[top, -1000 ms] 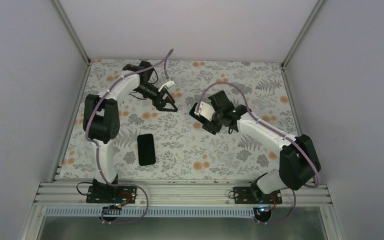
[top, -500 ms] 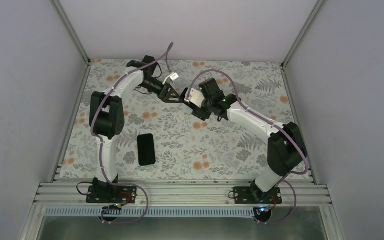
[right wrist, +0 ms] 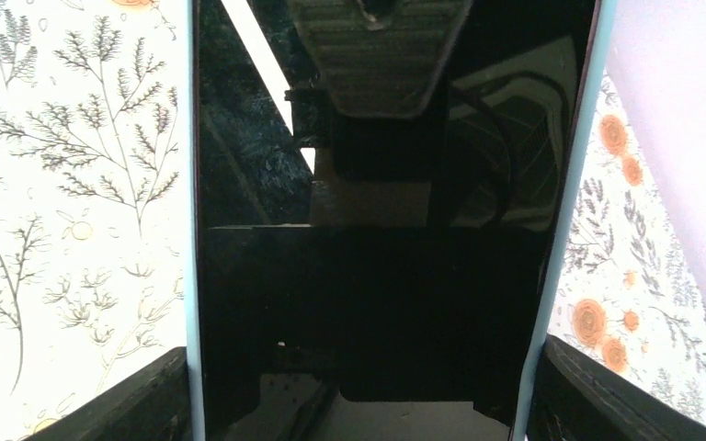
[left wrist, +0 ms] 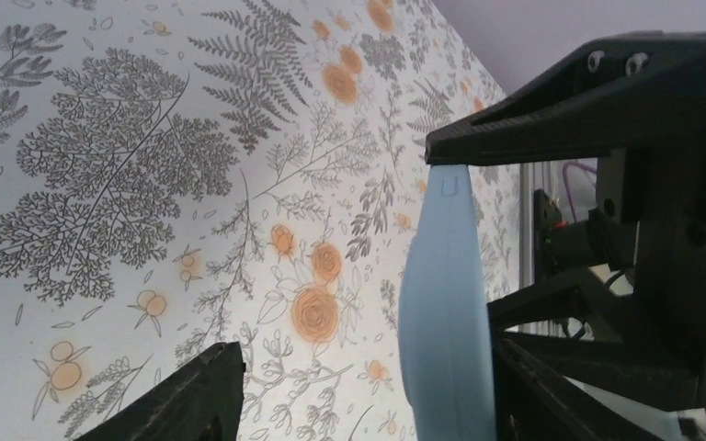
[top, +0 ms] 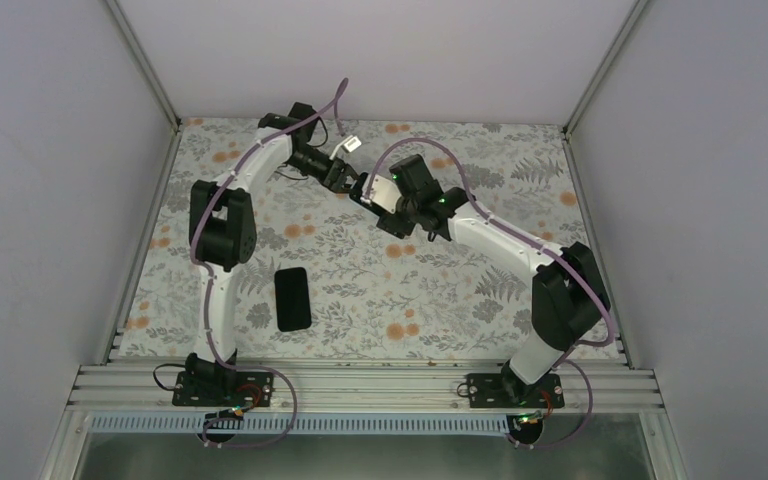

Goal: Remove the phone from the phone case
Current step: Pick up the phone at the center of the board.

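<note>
Bases of both arms sit at the near rail of the worktop (top: 460, 300), which wears a matt floral print in grey and orange. A little farther in, a black slab (top: 292, 298), flat and rounded at the corners, lies alone on the print. Beyond it, held off the surface toward the far middle, the right tool (right wrist: 368, 377) pinches the phone case (left wrist: 446, 322) across its width, a finger on each long side. The phone (right wrist: 368, 276) sits inside it, a stiff slab with a glossy black face that mirrors the rig; that glass is likely slick and breakable. The case is pale blue, smooth and thin-walled with a rounded rim. It probably flexes, so a lip or corner looks the place to peel from while the long edges are gripped. Farthest out, the left tool (left wrist: 363, 367) is spread around the case's end, one finger just beside it, the other apart.
</note>
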`<action>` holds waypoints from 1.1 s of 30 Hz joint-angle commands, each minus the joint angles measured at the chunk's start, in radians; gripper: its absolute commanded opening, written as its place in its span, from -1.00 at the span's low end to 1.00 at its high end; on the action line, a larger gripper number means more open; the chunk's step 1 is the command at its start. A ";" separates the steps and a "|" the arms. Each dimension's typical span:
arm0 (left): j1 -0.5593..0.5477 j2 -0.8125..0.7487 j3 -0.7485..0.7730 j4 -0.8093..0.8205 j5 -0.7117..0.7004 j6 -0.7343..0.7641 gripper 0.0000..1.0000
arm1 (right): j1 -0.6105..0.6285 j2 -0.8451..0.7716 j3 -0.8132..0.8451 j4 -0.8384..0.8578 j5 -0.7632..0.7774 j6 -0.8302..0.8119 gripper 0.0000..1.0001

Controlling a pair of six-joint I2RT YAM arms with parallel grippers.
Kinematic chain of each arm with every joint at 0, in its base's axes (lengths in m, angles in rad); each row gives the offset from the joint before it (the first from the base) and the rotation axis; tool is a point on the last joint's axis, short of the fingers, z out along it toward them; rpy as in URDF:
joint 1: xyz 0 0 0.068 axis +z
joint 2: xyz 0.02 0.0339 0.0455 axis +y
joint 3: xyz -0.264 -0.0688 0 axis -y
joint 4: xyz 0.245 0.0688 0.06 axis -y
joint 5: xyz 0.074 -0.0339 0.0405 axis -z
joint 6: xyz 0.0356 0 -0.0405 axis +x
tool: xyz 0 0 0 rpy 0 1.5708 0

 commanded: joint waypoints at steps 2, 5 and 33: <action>-0.005 0.031 0.071 -0.124 0.063 0.083 0.13 | 0.008 -0.004 0.062 0.088 0.032 0.012 0.13; -0.012 0.045 0.093 -0.174 0.095 0.123 -0.16 | 0.009 -0.003 0.072 0.087 0.041 0.005 0.13; -0.110 -0.613 -0.457 0.343 -0.241 0.288 -0.95 | -0.386 -0.423 -0.279 -0.092 -0.793 -0.179 0.95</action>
